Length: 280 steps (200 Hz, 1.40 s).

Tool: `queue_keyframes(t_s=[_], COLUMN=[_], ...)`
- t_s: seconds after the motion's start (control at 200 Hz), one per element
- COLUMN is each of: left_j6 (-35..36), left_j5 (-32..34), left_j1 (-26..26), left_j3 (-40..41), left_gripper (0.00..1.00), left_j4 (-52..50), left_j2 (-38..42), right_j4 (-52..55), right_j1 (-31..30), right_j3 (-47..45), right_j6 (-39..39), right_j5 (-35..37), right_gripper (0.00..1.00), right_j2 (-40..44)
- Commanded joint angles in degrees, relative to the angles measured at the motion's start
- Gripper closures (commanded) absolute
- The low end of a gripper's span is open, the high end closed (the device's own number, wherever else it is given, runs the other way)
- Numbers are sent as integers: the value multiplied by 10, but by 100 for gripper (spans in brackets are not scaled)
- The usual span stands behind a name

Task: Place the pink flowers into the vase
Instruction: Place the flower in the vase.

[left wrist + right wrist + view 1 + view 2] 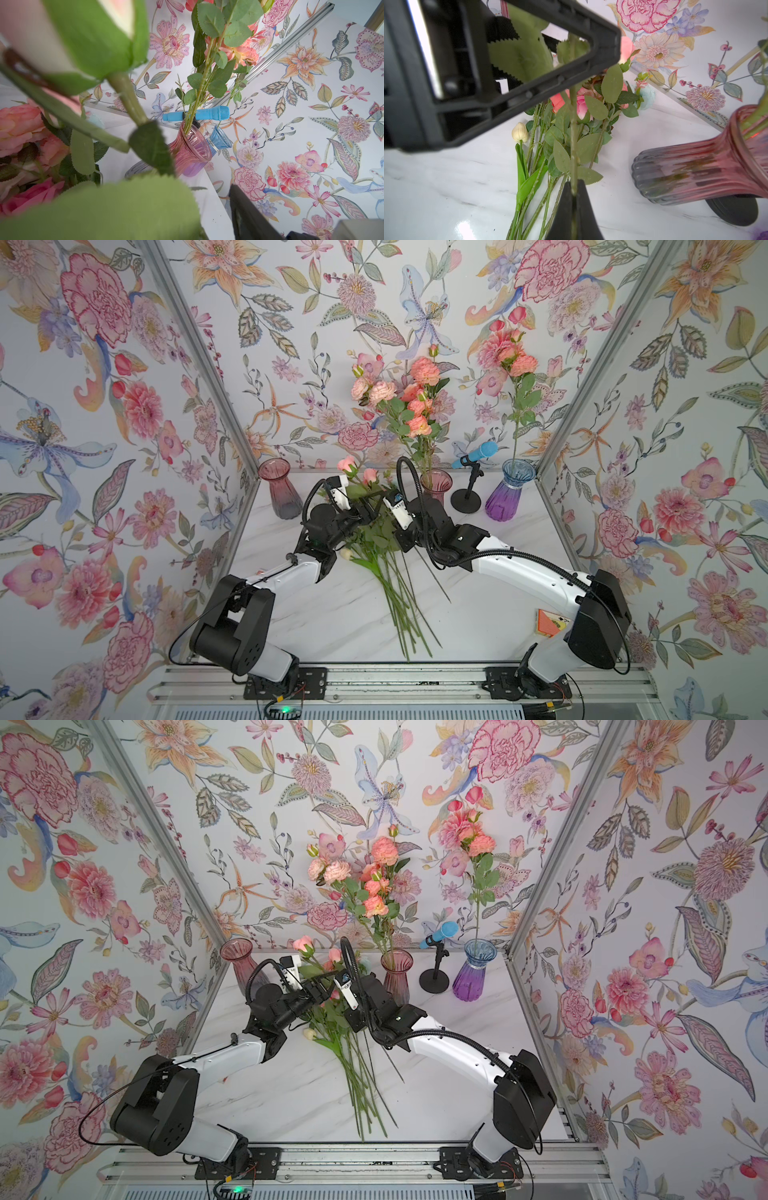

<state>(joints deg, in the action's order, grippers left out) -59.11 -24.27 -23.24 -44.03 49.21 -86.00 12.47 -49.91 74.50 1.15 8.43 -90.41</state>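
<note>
Right wrist view: shows the right gripper clamped on one stem of the pink flowers, above the bunch lying mid-worktop. Cannot tell how wide the left gripper stands beside that stem. Shows more blooms upright in the vase at the rear edge.

Lighting bright, even, diffuse; shadows faint; glare patch on tabletop; nearest leaf heavily blurred in left wrist view; top views sharp, stretched at edges.

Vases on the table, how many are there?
3: an empty pink vase back left, a flower-filled pink vase in the middle, and a blue-purple vase holding one stem back right. No others show.
</note>
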Motion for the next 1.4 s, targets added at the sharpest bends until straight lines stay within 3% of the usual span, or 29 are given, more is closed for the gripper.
queue_keyframes(t_s=[0.0,0.205,0.37,0.485,0.761,0.876,1.086,1.396], left_j6=[-5,-17,0,25,145,184,193,186], left_j5=[-17,-30,-27,-21,31,62,74,79], left_j1=[1,0,-1,-1,-6,-17,-26,-37], left_j3=[-16,-17,-17,-18,-45,-47,-47,-43], left_gripper=[47,71,85,100,100,100,100,100], left_j4=[27,51,41,26,-85,-98,-101,-98], left_j2=[-8,-17,-5,8,53,77,93,108], right_j4=[-22,-29,-29,-26,-15,-15,-16,-27], right_j1=[-4,-5,-3,1,21,24,22,22], right_j3=[-8,-1,3,1,-6,3,44,97], right_j6=[-9,-8,-7,-5,1,9,8,-1], right_j5=[-5,-4,0,5,-10,-22,-56,-76], right_gripper=[98,96,86,68,29,19,19,39], right_j2=[12,2,-4,0,38,36,9,-37])
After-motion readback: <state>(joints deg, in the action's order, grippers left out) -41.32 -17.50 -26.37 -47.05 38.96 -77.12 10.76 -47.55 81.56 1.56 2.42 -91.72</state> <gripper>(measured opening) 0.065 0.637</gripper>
